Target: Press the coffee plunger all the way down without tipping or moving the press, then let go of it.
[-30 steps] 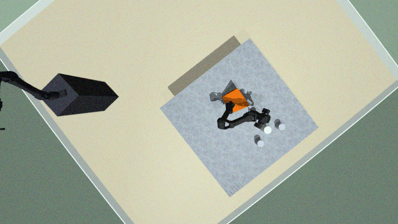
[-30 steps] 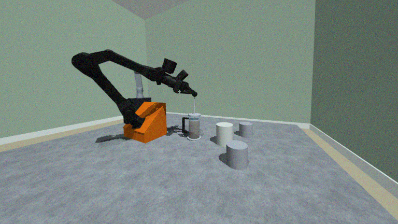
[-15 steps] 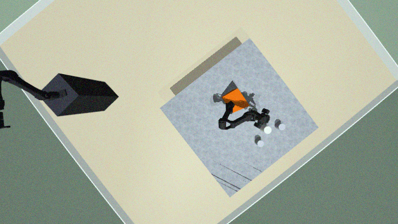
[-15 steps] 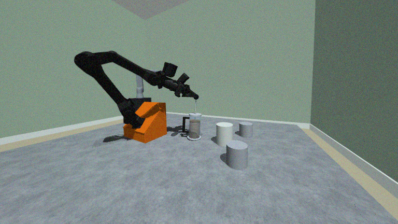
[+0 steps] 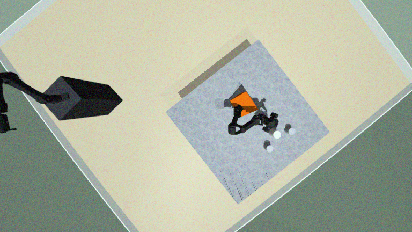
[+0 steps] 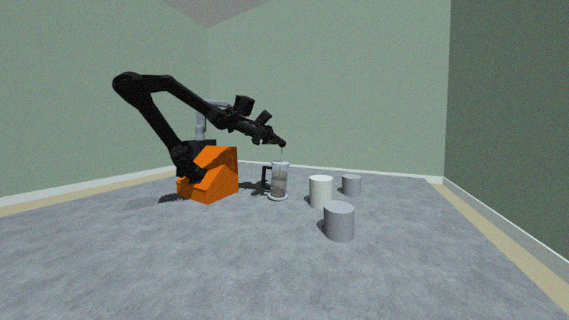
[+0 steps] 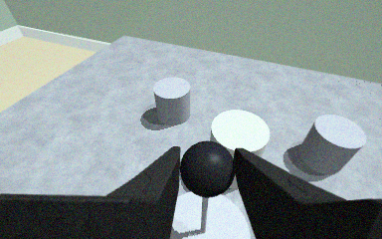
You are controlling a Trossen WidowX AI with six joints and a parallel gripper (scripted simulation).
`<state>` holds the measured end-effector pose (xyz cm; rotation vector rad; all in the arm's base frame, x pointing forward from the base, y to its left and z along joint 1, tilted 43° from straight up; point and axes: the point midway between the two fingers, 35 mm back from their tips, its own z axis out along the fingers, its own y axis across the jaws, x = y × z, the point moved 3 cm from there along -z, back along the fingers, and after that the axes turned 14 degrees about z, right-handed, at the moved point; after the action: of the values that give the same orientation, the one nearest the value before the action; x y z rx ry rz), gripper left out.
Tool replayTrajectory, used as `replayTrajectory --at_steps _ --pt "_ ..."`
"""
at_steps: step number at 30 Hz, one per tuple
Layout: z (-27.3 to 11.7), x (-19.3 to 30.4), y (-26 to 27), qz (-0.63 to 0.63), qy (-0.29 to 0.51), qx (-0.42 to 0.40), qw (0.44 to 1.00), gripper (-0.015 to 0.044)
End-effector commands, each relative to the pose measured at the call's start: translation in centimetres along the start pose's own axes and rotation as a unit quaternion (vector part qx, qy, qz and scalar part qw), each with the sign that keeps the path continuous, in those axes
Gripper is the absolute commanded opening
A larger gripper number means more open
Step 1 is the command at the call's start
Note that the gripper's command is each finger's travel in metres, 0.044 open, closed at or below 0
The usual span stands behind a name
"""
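Note:
The coffee press (image 6: 278, 181) stands upright on the grey table, a clear glass cylinder with brown contents, a white base ring and a black handle on its left side. Its round black plunger knob (image 6: 282, 144) (image 7: 207, 169) sits on a thin rod that still shows above the lid. My gripper (image 6: 280, 143) (image 7: 207, 154) is shut on the knob, one finger on each side, and reaches in tilted from the upper left. In the wrist view the white lid (image 7: 226, 219) shows below the knob. In the top view the arm hides the press.
A white cylinder (image 5: 276, 134) (image 6: 321, 192) (image 7: 240, 130) stands close beyond the press. Two grey cylinders (image 6: 338, 221) (image 6: 351, 185) flank it, one on each side. The orange arm base (image 5: 245, 101) (image 6: 218, 180) stands on the grey table (image 5: 200, 126) to the left of the press.

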<state>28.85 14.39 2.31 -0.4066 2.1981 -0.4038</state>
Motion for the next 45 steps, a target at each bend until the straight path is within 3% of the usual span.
replayTrajectory --at_steps 1,45 --pt "1.1 3.3 -0.9 -0.021 0.041 0.012 0.999 0.0112" --pt "3.0 3.1 -0.7 -0.021 0.039 0.013 0.999 0.0112"
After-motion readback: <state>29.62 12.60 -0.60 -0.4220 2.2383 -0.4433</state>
